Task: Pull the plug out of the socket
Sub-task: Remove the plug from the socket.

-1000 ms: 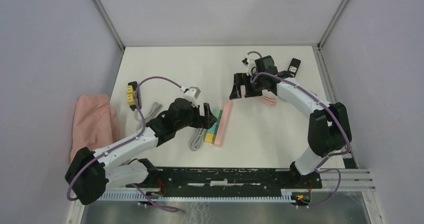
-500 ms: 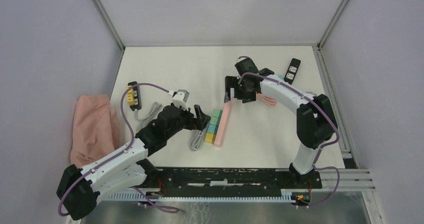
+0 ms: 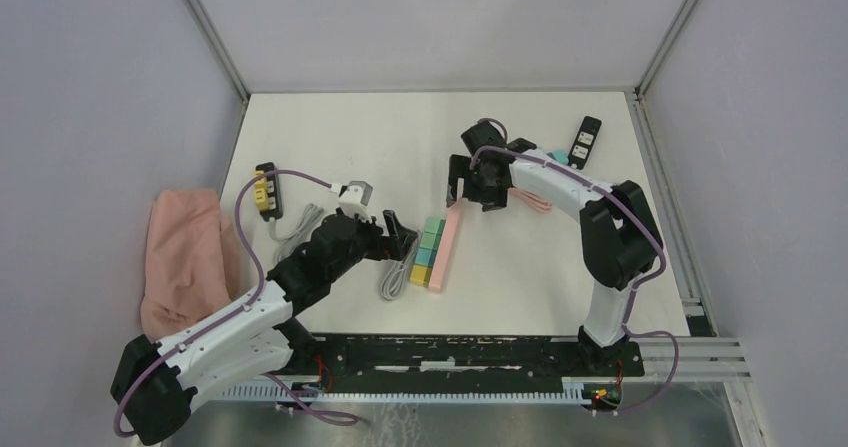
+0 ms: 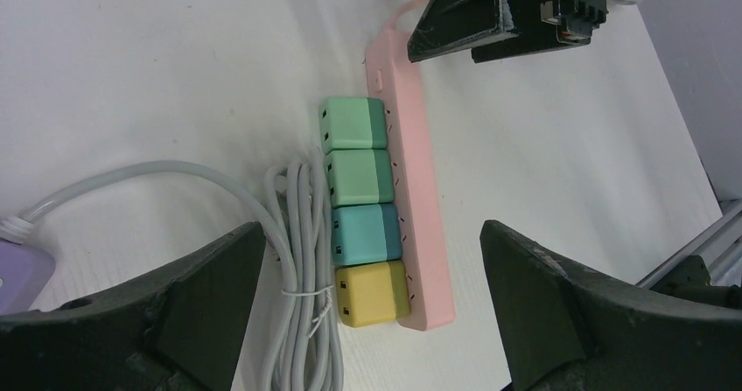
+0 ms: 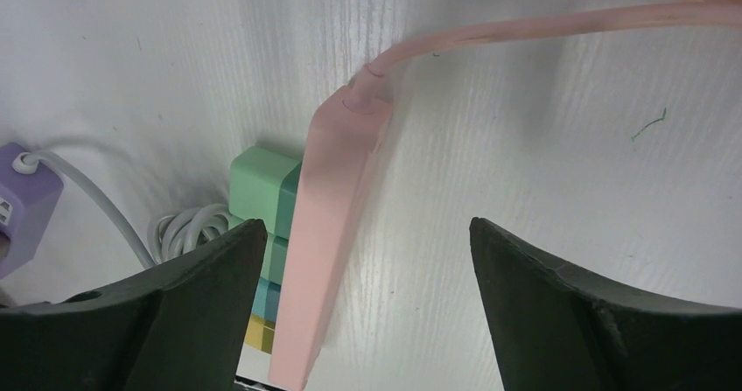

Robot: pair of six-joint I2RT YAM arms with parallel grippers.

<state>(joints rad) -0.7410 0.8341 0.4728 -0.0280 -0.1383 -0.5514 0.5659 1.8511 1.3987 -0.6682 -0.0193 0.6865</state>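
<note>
The socket is a pink power strip (image 3: pixel 449 242) lying on the white table, its cord end pointing to the back. Several cube plugs sit in its left side: two green (image 4: pixel 353 125), one teal (image 4: pixel 367 234) and one yellow (image 4: pixel 372 294). My left gripper (image 3: pixel 396 237) hovers open just left of the plugs. In the left wrist view my left gripper (image 4: pixel 372 247) straddles the teal and yellow plugs and touches nothing. My right gripper (image 3: pixel 464 183) hangs open over the strip's cord end (image 5: pixel 363 102), and the strip (image 5: pixel 325 242) lies between its fingers without contact.
A bundled grey cable (image 4: pixel 302 303) lies against the plugs' left side. The strip's pink cord (image 3: pixel 535 199) coils behind my right arm. A black power strip lies at the back right. A black-and-yellow strip (image 3: pixel 265 192) and a pink cloth (image 3: pixel 185 257) are on the left.
My right gripper has swung left and nearer, over the strip's cord end. My left gripper has drawn back slightly to the left of the plugs. Both stayed open.
</note>
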